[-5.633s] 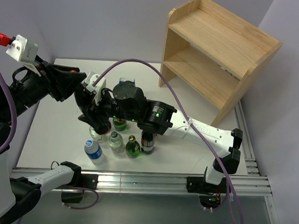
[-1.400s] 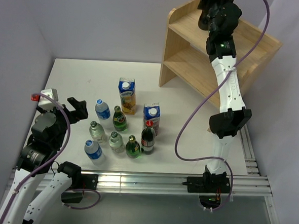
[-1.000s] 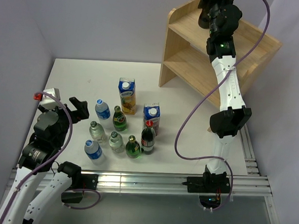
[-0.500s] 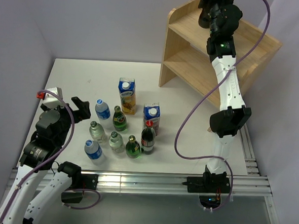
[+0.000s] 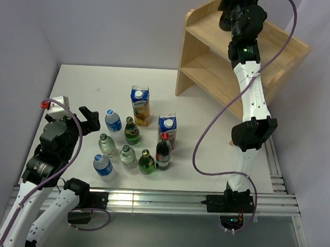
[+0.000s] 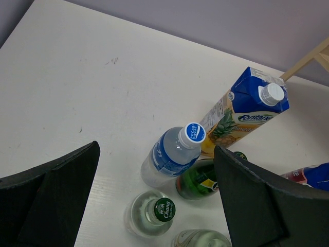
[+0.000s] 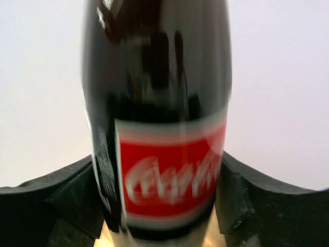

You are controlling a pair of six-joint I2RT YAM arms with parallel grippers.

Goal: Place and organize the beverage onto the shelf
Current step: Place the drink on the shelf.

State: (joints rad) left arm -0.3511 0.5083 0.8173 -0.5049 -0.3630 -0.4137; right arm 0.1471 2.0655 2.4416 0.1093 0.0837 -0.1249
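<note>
My right gripper (image 7: 157,172) is up on the top tier of the wooden shelf (image 5: 270,51), opening around a dark cola bottle (image 7: 164,103) with a red label that stands on the wood. The other beverages stand grouped on the white table: two blue-topped juice cartons (image 5: 140,104) (image 5: 167,129), a red-capped cola bottle (image 5: 162,151), green bottles (image 5: 132,131) and clear water bottles (image 5: 113,121). My left gripper (image 6: 156,154) hangs open just left of the group, with a blue-capped water bottle (image 6: 172,154) below the gap between its fingers.
The shelf's lower tier (image 5: 223,82) is bare wood. A purple cable (image 5: 209,137) loops from the right arm over the table's right side. The aluminium rail (image 5: 166,199) runs along the near edge.
The right arm has carried a cola bottle from the group up to the shelf top. Over the last second the left gripper has edged toward the water bottles; the right wrist view is blurred.
</note>
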